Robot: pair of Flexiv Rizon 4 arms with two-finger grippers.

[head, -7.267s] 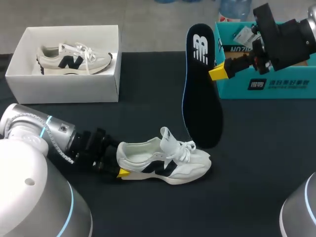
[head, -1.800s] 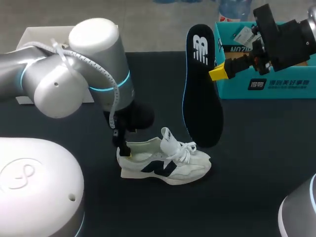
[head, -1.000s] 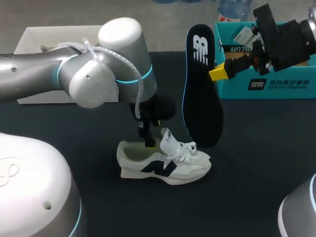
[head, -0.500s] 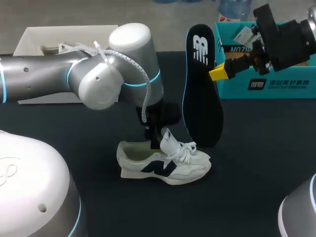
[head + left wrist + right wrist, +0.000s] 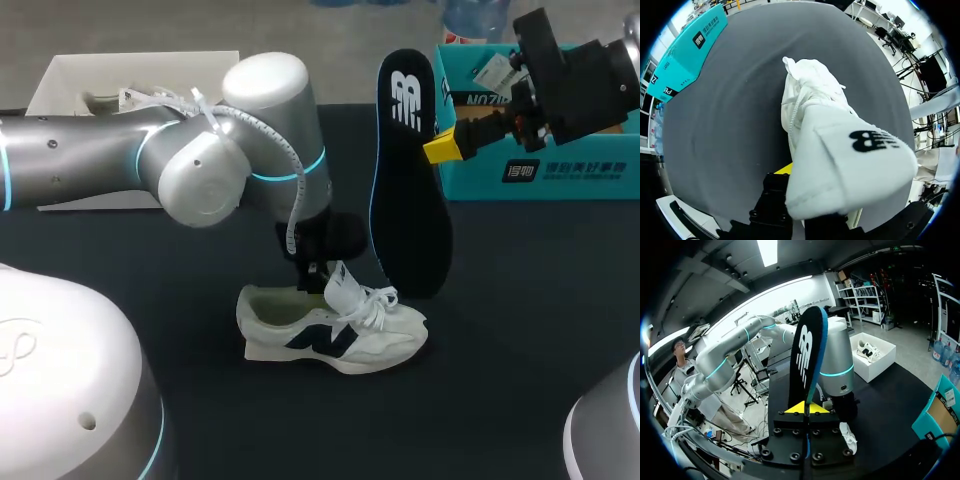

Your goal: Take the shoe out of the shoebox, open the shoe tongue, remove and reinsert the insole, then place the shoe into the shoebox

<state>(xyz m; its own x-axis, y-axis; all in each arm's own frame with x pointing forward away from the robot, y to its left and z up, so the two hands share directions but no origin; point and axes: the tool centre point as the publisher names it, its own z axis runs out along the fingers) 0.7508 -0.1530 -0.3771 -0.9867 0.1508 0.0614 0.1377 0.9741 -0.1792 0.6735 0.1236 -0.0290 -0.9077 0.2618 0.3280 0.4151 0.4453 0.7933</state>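
As the left arm [image 5: 230, 160] has swung from the heel of the shoe [image 5: 330, 325] to its tongue [image 5: 340, 285] in the head view, the shoe stays on the desk [image 5: 520, 300], outside the shoebox [image 5: 70, 78]. Left wrist view: the tongue [image 5: 850, 155] lies across the left jaws; whether they grip it cannot be told. Right wrist view: the right jaws stay clamped on the upright insole [image 5: 807, 355], so reinsertion likely awaits an opened tongue.

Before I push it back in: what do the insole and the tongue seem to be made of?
Insole: likely thin foam, with a matte black face, a printed white logo and a blue edge. It keeps its shape held by one long edge in the right gripper, so it is probably fairly stiff.
Tongue: soft padded white fabric, matte, with a stitched hem and a black logo. The weave is too fine to tell.
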